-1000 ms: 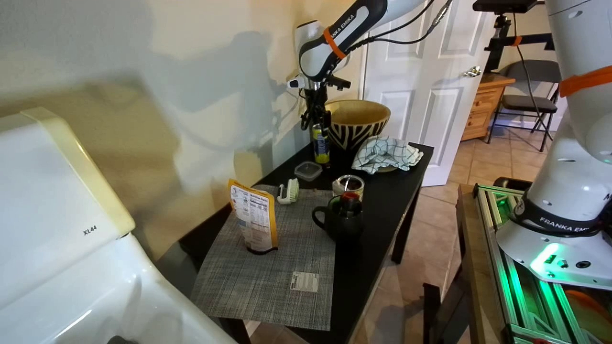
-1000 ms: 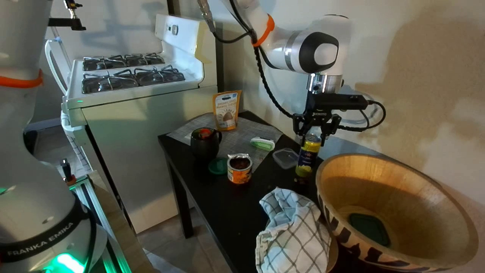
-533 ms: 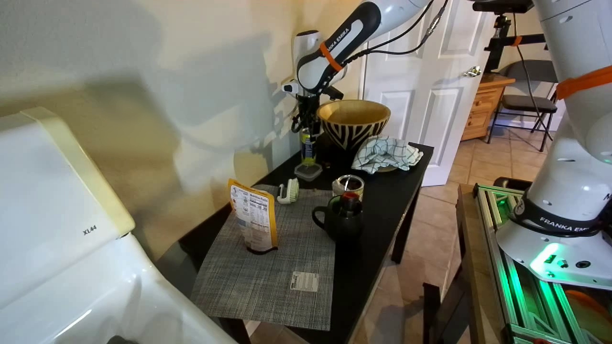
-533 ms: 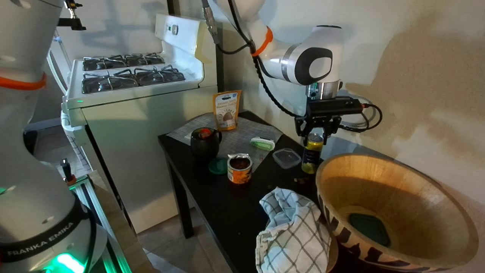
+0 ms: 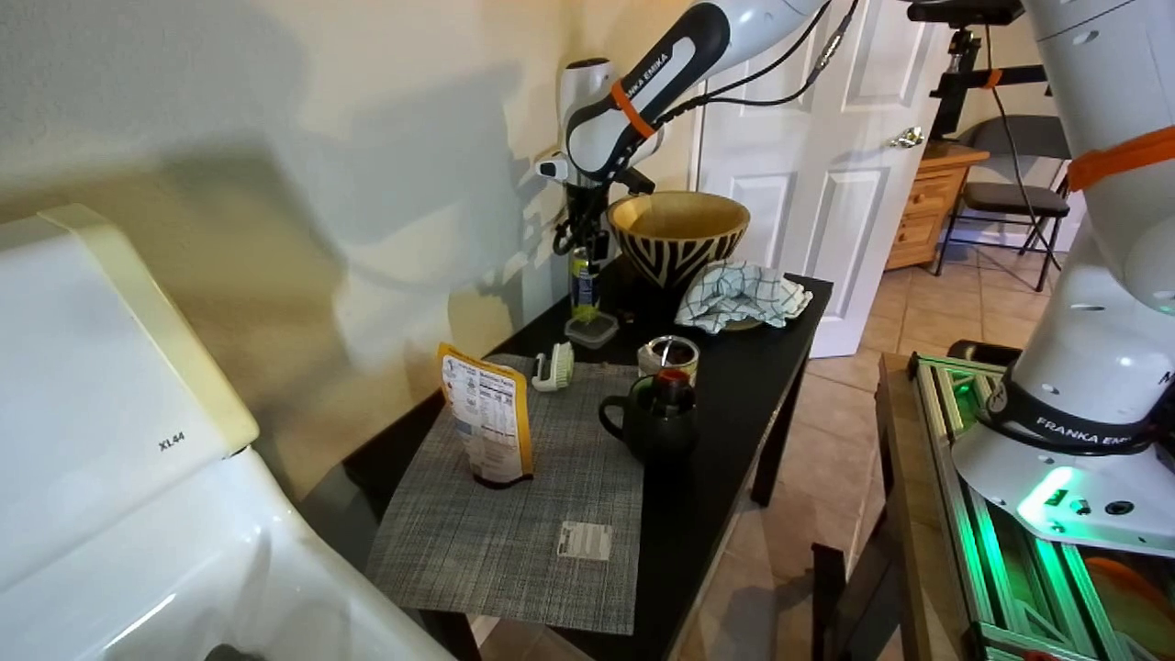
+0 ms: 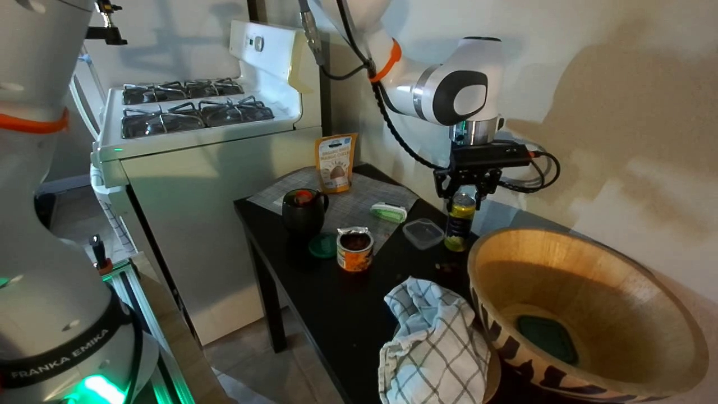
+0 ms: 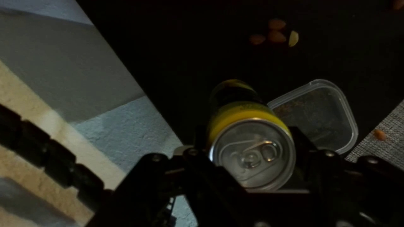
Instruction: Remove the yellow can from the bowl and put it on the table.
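The yellow can [image 6: 459, 225] is outside the bowl, roughly upright, at the wall side of the black table [image 6: 342, 314]. It also shows in an exterior view [image 5: 585, 289] and in the wrist view [image 7: 243, 115], lid towards the camera. My gripper [image 6: 463, 202] points down and is shut on the can's upper part, one finger on each side. In the wrist view the gripper [image 7: 251, 142] hugs the lid end. I cannot tell whether the can's base touches the table. The bowl [image 6: 561, 269] stands beside the can, with a dark green lid lying inside.
A clear plastic container [image 6: 423, 234] lies beside the can. A checked cloth [image 6: 432, 342] lies before the bowl. An opened tin [image 6: 354, 255], black mug [image 6: 303, 216], brush [image 6: 389, 213] and pouch [image 6: 335, 165] stand further along. Several nuts [image 7: 276, 36] lie on the table.
My gripper and the can have moved together towards the wall and the clear container. The can has straightened from a slight tilt. In the last second it came down slightly.
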